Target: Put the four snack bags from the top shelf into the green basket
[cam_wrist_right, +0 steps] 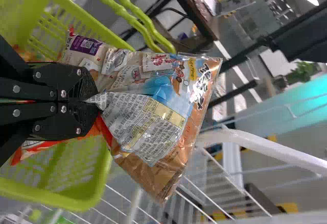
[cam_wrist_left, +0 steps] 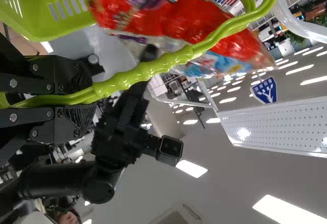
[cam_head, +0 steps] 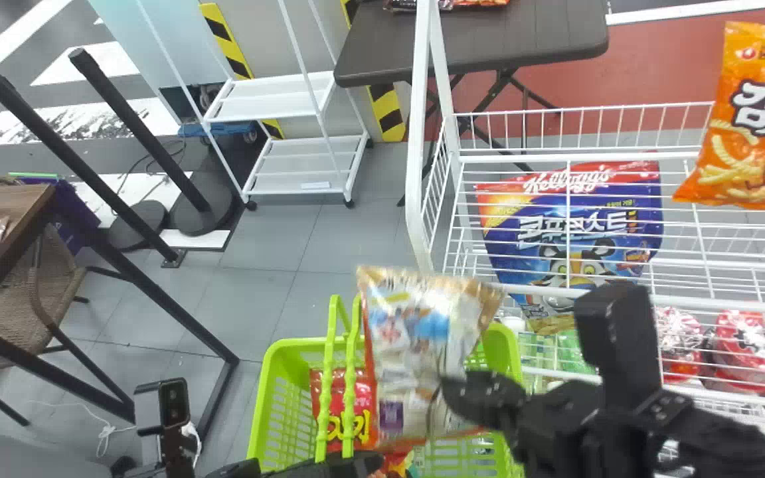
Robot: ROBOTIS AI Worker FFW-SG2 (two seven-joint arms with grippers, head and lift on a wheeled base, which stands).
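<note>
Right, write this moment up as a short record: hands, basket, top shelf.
right hand: gripping a snack bag by one end, over the basket
left hand: closed on the basket handles
green basket: red bag inside
top shelf: orange bag
next step: probably releasing the held bag

Bright overhead light, slight blur
</note>
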